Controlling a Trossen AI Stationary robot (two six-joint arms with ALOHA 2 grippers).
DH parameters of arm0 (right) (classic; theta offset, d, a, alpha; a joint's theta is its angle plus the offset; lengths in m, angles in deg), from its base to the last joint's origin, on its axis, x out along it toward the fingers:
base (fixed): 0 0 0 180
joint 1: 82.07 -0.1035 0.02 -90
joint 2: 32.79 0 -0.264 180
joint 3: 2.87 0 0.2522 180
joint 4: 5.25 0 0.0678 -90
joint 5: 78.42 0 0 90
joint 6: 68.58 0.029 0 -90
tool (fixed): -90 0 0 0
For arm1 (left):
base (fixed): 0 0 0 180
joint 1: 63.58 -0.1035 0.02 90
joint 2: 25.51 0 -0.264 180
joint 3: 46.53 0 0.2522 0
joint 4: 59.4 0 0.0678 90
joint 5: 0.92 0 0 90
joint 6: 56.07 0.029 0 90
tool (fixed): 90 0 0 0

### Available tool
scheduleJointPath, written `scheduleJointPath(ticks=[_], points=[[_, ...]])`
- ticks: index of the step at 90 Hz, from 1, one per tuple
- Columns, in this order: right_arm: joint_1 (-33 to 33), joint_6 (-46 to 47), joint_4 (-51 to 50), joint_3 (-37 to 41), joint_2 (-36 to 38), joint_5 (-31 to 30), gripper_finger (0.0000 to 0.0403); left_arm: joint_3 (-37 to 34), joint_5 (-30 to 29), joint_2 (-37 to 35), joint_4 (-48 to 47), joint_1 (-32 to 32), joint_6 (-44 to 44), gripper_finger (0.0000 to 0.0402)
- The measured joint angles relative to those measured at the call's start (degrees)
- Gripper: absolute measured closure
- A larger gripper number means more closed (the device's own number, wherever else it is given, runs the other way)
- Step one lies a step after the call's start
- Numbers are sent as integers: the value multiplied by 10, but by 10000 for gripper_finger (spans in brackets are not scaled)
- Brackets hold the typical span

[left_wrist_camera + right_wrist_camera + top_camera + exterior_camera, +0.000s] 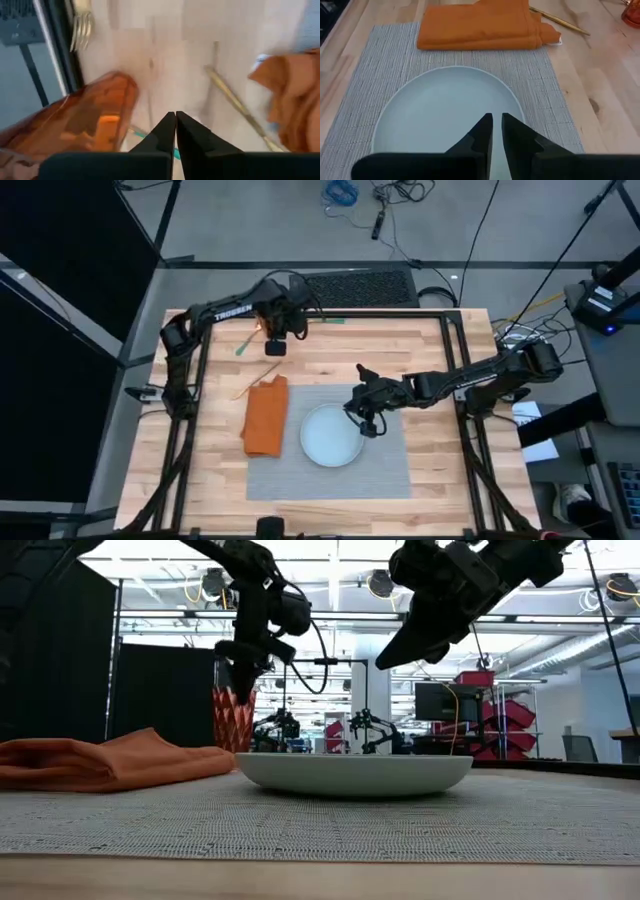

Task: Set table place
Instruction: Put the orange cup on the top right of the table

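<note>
The grey woven placemat (330,442) lies flat on the light wooden table (440,350), toward its near middle. A round pale blue plate (331,435) rests on the placemat, near its centre. A folded orange napkin (266,416) lies along the placemat's left edge, partly on the mat and partly on bare wood. A thin gold utensil (560,21) lies on the wood just beyond the napkin. The right gripper (367,420) hangs above the plate's right rim, not touching it, its fingers drawn nearly together with nothing between them. The left gripper (274,342) is at the table's far left, well apart from the placemat, fingers pressed together and empty, just beside an amber faceted glass (75,125). A gold fork (81,22) lies near the black frame there
</note>
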Motion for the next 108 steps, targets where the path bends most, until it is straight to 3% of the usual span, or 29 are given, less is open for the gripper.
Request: scheduleJointPath(ticks=[18,34,60,71,95,108], points=[[0,0,0,0,0,0,376,12,8,-4,-54,30,-5,401],[0,-5,0,0,0,0,376,40,-23,-43,-79,43,-15,401],[5,-13,10,0,0,-3,376,76,-43,-106,-58,13,-32,390],[5,-13,13,0,0,-3,376,74,-43,-103,-62,-15,-40,338],[5,-18,8,0,0,-3,376,73,-88,-92,-84,-51,-44,142],[6,-30,14,0,0,-3,376,73,-59,-92,-88,-59,-50,109]])
